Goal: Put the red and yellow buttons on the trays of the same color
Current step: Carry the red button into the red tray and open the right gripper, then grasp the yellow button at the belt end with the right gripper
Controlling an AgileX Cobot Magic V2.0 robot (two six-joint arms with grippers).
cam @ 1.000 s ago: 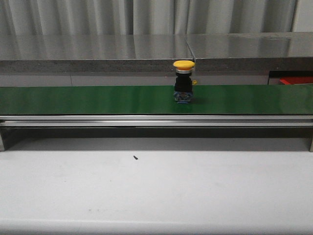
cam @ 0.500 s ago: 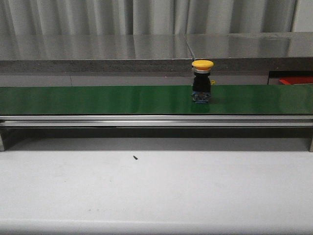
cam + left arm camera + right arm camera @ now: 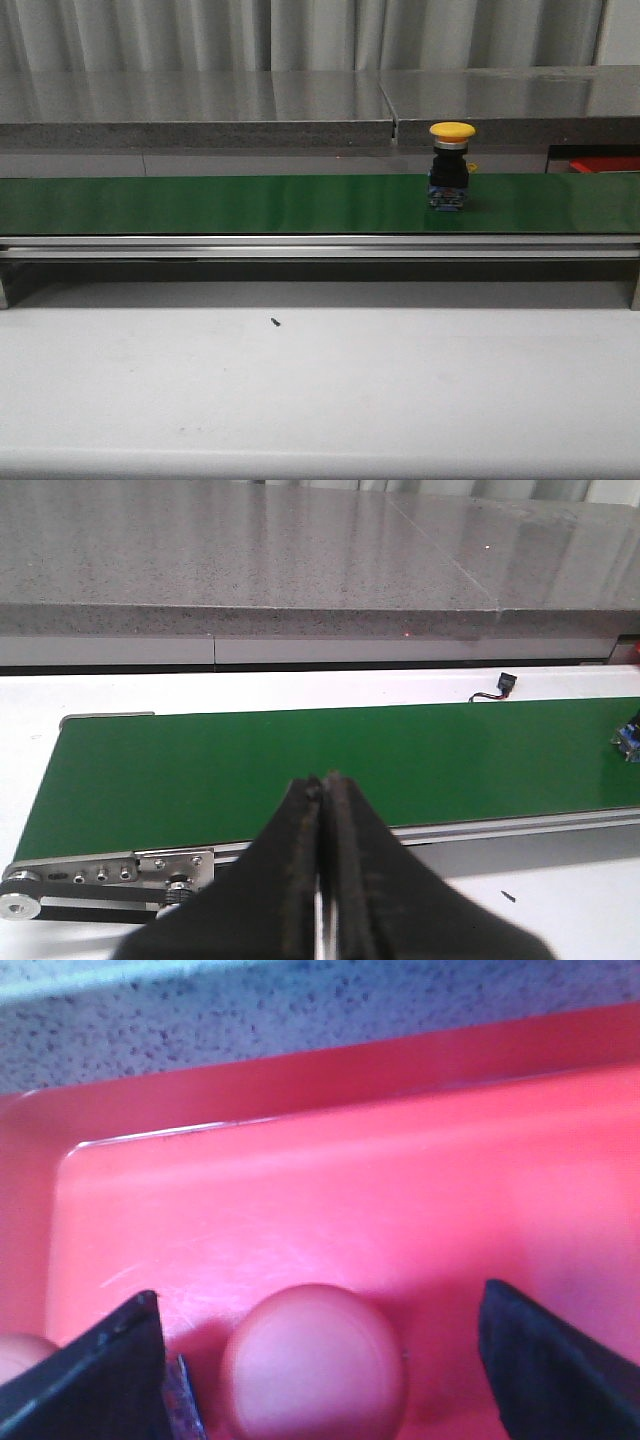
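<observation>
A yellow button [image 3: 451, 165] with a black body and blue base stands upright on the green belt [image 3: 200, 203], right of centre. Only its blue base [image 3: 630, 742] shows in the left wrist view, at the frame edge. My left gripper [image 3: 322, 782] is shut and empty, over the belt's near rail. My right gripper [image 3: 318, 1292] is open over the red tray [image 3: 400, 1160]. A red button [image 3: 315, 1360] sits between its fingers, touching neither. The cap of another red button [image 3: 20, 1355] shows at the frame edge. The red tray [image 3: 605, 163] is partly seen far right. No yellow tray is in view.
A grey stone ledge [image 3: 200, 110] runs behind the belt. In front lies a white tabletop [image 3: 320, 390] with a small black screw [image 3: 275, 322] on it. A black cable plug [image 3: 503, 684] lies behind the belt. Neither arm shows in the front view.
The yellow button has travelled to the right along the belt, from about the middle to right of centre. Nothing else in the front view has changed.
</observation>
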